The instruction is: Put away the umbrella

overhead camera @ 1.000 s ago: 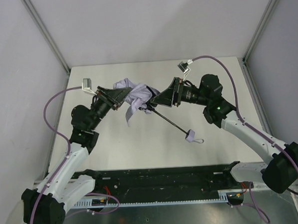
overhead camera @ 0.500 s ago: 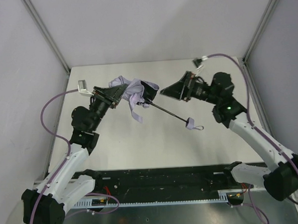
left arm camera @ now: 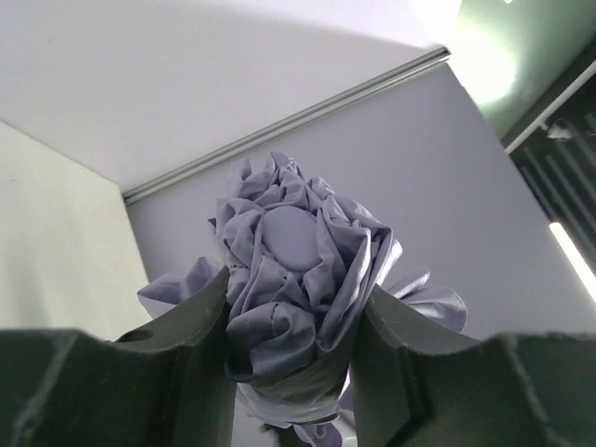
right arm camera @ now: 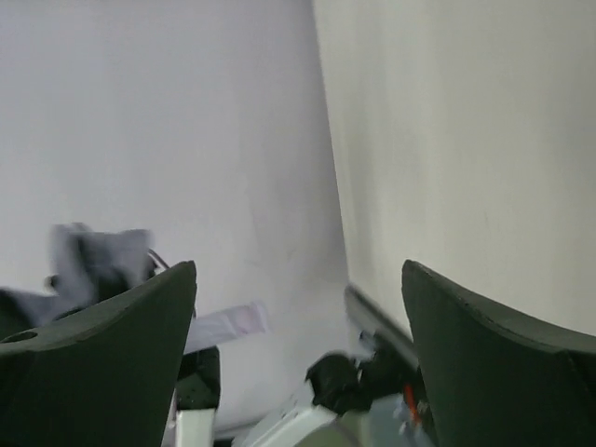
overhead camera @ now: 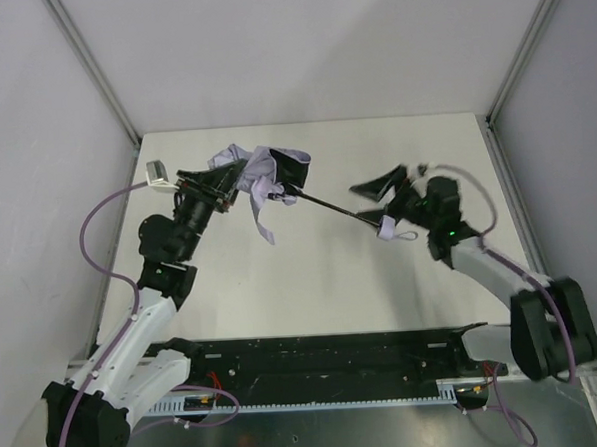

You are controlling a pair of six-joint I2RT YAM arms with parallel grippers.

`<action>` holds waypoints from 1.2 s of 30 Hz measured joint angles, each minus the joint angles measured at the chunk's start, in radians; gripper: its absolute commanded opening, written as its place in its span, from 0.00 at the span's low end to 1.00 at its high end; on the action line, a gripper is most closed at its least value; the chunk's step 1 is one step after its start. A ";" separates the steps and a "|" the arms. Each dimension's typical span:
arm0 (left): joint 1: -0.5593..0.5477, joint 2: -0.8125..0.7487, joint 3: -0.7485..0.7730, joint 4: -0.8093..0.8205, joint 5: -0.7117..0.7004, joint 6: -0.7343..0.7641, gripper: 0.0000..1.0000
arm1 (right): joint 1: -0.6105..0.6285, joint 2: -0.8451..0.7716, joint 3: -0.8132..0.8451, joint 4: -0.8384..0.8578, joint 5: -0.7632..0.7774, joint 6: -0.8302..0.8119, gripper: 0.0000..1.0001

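Here, the umbrella [left arm camera: 291,256] between the left fingers [left arm camera: 172,372]

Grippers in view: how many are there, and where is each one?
2. The left gripper is closed on the umbrella just left of centre; the right gripper is open, empty, near the handle.

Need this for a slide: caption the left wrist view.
Left gripper clamps the umbrella by its bunched lavender canopy.

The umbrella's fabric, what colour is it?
The umbrella fabric is pale lavender-grey, clearest in the left wrist view.
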 measured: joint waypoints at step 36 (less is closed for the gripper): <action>-0.001 0.015 0.043 0.122 -0.071 -0.209 0.00 | 0.796 0.559 0.061 1.005 0.557 0.734 0.55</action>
